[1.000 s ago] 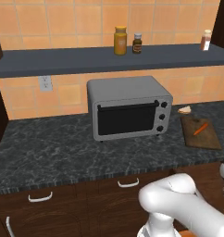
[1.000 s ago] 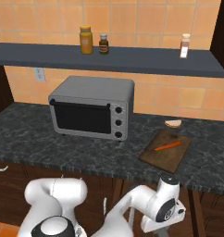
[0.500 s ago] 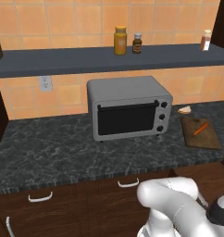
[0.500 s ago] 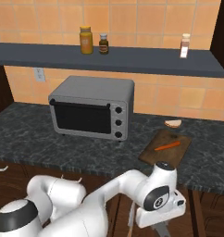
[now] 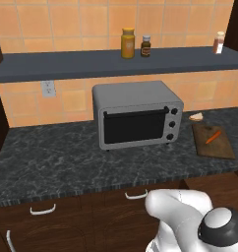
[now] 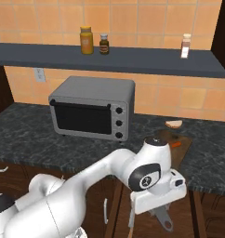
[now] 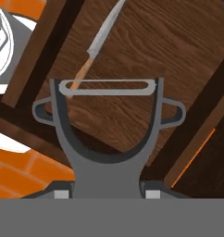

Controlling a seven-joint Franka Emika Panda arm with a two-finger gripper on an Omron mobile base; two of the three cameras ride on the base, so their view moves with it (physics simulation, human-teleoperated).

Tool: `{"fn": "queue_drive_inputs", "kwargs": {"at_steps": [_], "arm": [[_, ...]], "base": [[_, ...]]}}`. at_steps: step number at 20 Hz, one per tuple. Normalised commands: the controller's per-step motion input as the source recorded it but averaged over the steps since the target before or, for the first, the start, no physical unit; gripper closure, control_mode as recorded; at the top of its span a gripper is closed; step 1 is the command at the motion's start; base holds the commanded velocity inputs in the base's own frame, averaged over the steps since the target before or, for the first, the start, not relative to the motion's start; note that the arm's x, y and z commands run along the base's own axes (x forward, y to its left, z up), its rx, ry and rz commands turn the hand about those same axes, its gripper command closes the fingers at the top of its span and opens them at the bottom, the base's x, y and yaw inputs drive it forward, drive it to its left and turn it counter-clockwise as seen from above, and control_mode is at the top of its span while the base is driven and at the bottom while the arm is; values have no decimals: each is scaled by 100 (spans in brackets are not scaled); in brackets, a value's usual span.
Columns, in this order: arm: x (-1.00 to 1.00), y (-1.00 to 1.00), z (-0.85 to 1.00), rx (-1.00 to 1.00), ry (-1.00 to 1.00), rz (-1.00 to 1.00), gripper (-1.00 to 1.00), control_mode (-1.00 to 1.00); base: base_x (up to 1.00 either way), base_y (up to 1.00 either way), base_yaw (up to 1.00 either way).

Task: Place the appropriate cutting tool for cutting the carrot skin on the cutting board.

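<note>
In the hand view my gripper (image 7: 107, 194) is shut on the cutting tool (image 7: 107, 178), a grey peeler whose loop head points away from the hand. In the right base view the gripper (image 6: 158, 213) hangs below counter height with the peeler (image 6: 166, 225) sticking down from it. On the counter to the right of the toaster oven lies the brown cutting board (image 5: 213, 140), with the orange carrot (image 5: 213, 137) on it. From the right base view my arm covers part of the board (image 6: 183, 145) and the carrot (image 6: 176, 144).
Under the hand, a long knife (image 7: 97, 41) with a brownish handle lies in an open wooden drawer (image 7: 169, 55). A grey toaster oven (image 5: 135, 115) stands mid-counter, with a small bread piece (image 5: 196, 116) behind the board. Jars stand on the shelf (image 5: 116, 61) above.
The arm has swung upward in the right base view, carrying the hand and the peeler higher above the drawer. The things on the counter have not moved.
</note>
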Motion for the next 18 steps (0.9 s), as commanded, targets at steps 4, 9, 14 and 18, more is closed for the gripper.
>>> {"fn": "queue_drive_inputs", "kwargs": {"at_steps": [4, 9, 14, 18], "arm": [[14, 0, 80, 0, 0, 0, 100, -100], [48, -1, 61, 0, 3, 0, 100, -100], [72, -13, 42, 4, 11, 2, 100, -100], [66, -27, 9, 12, 7, 7, 100, -100]], "base": [[0, 0, 0], [0, 0, 0], [0, 0, 0], [0, 0, 0]]}}
